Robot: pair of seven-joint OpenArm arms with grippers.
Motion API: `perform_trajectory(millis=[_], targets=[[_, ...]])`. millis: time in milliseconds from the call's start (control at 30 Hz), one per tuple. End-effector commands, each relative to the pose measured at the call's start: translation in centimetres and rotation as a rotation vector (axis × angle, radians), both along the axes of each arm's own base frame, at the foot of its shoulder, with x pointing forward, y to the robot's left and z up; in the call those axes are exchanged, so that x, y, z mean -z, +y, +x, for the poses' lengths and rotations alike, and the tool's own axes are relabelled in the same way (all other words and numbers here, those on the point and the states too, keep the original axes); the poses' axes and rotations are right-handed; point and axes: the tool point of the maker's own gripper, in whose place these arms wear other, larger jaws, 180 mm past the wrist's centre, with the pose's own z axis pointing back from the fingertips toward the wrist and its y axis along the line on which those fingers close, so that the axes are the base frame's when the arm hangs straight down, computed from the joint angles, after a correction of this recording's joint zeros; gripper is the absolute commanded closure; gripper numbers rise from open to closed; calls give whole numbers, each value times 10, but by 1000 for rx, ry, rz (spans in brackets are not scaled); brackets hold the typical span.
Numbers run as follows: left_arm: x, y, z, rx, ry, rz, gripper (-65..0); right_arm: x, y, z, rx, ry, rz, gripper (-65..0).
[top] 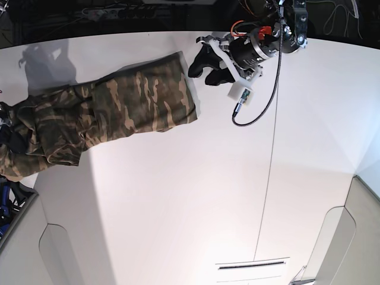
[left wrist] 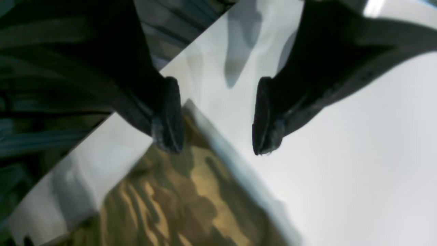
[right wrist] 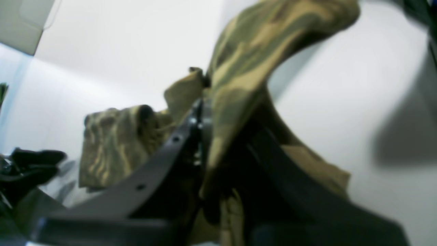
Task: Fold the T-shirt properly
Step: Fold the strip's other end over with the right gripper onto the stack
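On the white table: everything lies in its far half in the base view, largest first.
Table [top: 196, 202]: white and flat; the near half is bare, a thin seam runs down its right part.
T-shirt [top: 119, 113]: camouflage cloth in tan, brown and olive, stretched in a long band from the far middle of the table out to the left edge, where it bunches and hangs over.
T-shirt's right end: a straight edge lying flat, just beside the left gripper.
Left gripper [left wrist: 218, 118]: dark fingers [left wrist: 169, 116] spread apart with nothing between them, poised over the shirt's corner; one fingertip stands over the cloth, the other over bare table.
Right gripper [right wrist: 203, 136]: at the table's left edge, fingers clenched on a fold of the T-shirt, cloth draped over them.
Cable [top: 267, 89]: black, looping down from the left arm's wrist.
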Motion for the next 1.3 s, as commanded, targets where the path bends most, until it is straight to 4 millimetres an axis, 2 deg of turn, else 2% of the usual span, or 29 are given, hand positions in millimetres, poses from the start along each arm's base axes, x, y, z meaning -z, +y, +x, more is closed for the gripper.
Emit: perform_trajectory(millis=[0, 200, 333, 433, 567, 733, 867, 967, 1000, 1033, 1167, 1267], targets=[[-3, -6, 3, -6, -18, -36, -353, -23, 6, 7, -21, -79, -3, 0], [27, -27, -5, 34, 72, -74, -353, -47, 61, 5, -102, -203, 22, 0], [37, -28, -1, 34, 95, -72, -353, -49, 99, -1, -167, -231, 60, 0], [37, -27, -1, 34, 95, -73, -353, -37, 132, -8, -234, -201, 111, 0], [37, -27, -1, 34, 95, -73, -353, -19, 186, -14, -339, -156, 156, 0], [37, -27, -1, 34, 94, -73, -353, 3, 253, -36, -499, -88, 176, 0], [37, -27, 0, 35, 92, -71, -353, 22, 288, -52, -597, -59, 109, 0], [37, -27, 0, 37, 90, -71, -353, 31, 304, -61, -651, -47, 69, -244], [37, -27, 0, 38, 91, -71, -353, 32, 309, -65, -670, -44, 71, -302], [37, -27, -1, 41, 94, -70, -353, 32, 314, -68, -685, -41, 78, -331], [38, -31, -8, 92, 103, -64, -352, 26, 323, -76, -717, -39, 125, -331], [36, -34, -17, 146, 123, -71, -352, 21, 321, -72, -710, -58, 126, -331]])
